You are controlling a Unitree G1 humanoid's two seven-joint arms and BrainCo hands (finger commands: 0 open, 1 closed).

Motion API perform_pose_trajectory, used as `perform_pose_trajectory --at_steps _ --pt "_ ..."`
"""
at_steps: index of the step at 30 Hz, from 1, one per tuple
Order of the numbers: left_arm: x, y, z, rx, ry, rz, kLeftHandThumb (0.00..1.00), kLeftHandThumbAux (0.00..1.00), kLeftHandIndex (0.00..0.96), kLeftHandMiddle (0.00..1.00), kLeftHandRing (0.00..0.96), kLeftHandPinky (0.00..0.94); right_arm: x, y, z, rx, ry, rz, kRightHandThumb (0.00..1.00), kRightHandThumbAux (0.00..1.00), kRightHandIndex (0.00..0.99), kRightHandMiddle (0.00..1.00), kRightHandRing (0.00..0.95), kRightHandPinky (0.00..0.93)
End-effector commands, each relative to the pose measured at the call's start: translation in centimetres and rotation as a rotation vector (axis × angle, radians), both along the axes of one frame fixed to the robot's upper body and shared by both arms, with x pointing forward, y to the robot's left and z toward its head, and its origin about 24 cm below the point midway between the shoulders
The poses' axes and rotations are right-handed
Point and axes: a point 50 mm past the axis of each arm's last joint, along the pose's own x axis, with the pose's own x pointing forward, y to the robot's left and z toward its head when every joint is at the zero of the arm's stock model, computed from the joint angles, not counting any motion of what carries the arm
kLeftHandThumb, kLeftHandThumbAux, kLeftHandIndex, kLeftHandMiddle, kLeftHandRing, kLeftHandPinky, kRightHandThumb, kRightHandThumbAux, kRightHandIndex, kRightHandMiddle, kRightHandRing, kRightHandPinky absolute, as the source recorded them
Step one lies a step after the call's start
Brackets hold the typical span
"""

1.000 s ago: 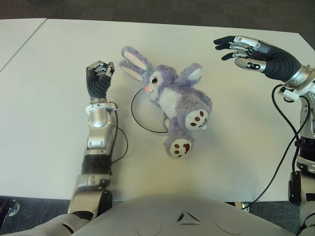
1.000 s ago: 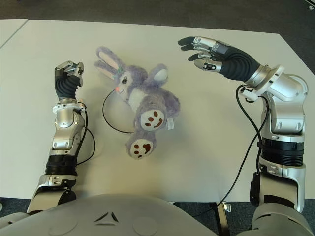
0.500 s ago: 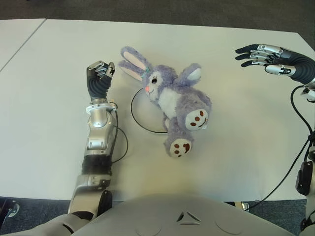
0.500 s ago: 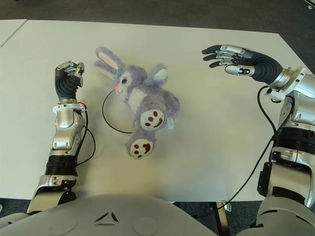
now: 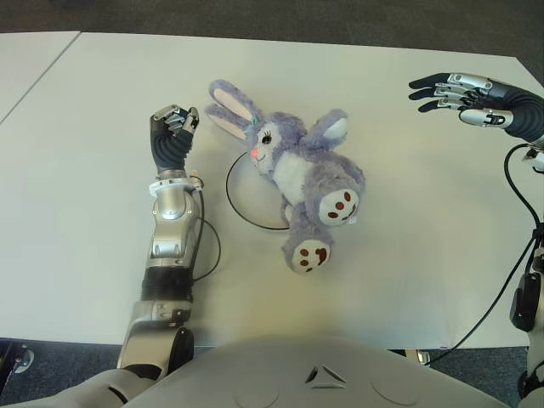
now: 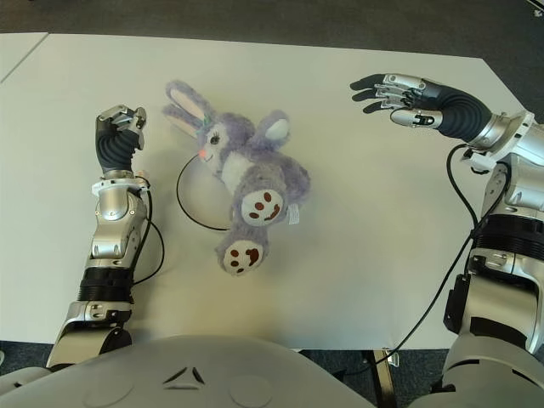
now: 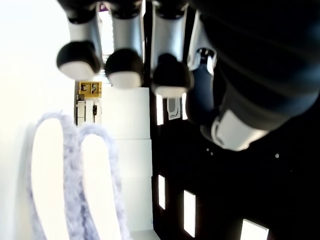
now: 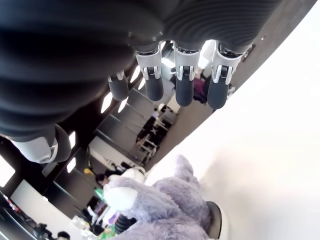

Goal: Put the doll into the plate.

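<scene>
Doll (image 5: 297, 174), a purple plush rabbit, is seen lying on its back across the plate (image 5: 237, 201), which shows only as a thin dark ring on the white table (image 5: 76, 187). Head and trunk are spread over the far and right part of the ring, while the ears reach past it toward the left hand and the two feet with brown paw marks stick out over the near rim onto the bare table. The near-left arc of the ring is left uncovered.

The doll is held by neither hand. The right hand (image 6: 399, 89) is raised well to the right of the doll, apart from it, with fingers stretched out flat and nothing between them; the same straight, empty fingers are shown in its wrist view. The left hand (image 5: 171, 132) is placed just left of the rabbit's ears, its fingers curled in on themselves around nothing.

The placing is judged as done in the main: the doll is set down and released, with most of its body on the plate. Little is left beyond the clearing of the arms; a tidier centring could be wanted, since the legs overhang the rim.
</scene>
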Motion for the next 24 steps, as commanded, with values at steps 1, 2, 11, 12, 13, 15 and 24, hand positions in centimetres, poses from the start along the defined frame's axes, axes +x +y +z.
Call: perform_pose_trajectory --at_steps 1,2,11,12,13,15,24 --pt "-1.04 -0.24 -2.68 -0.030 0.110 -0.003 0.710 0.706 0.442 0.880 0.885 0.868 0.09 0.09 -0.22 -0.005 0.006 0.008 0.467 0.372 0.010 0.031 0.081 0.133" --pt "-1.06 -0.21 -2.69 -0.030 0.110 -0.002 0.710 0.706 0.442 0.879 0.885 0.868 0.09 0.11 -0.22 -0.006 0.006 0.009 0.467 0.372 0.010 0.031 0.081 0.133" --pt "-1.13 -0.09 -2.66 -0.040 0.107 -0.005 0.711 0.706 0.442 0.881 0.886 0.870 0.06 0.21 -0.22 -0.006 0.005 0.010 0.467 0.372 0.010 0.031 0.081 0.133" --pt "-1.13 -0.10 -2.67 -0.040 0.107 -0.006 0.711 0.706 0.442 0.881 0.886 0.870 0.06 0.21 -0.22 -0.006 0.005 0.010 0.467 0.372 0.010 0.031 0.081 0.133" --pt "-1.13 -0.10 -2.67 -0.040 0.107 -0.006 0.711 0.706 0.442 0.881 0.886 0.870 0.06 0.21 -0.22 -0.006 0.005 0.010 0.467 0.372 0.010 0.031 0.081 0.133" --pt "-1.13 -0.12 -2.68 -0.040 0.108 -0.006 0.711 0.706 0.442 0.882 0.886 0.871 0.06 0.21 -0.22 -0.006 0.005 0.010 0.467 0.372 0.010 0.031 0.081 0.133" --pt "-1.16 -0.16 -2.62 -0.033 0.111 -0.002 0.712 0.705 0.442 0.881 0.886 0.874 0.03 0.27 -0.21 -0.006 0.004 0.011 0.467 0.372 0.010 0.031 0.081 0.133"
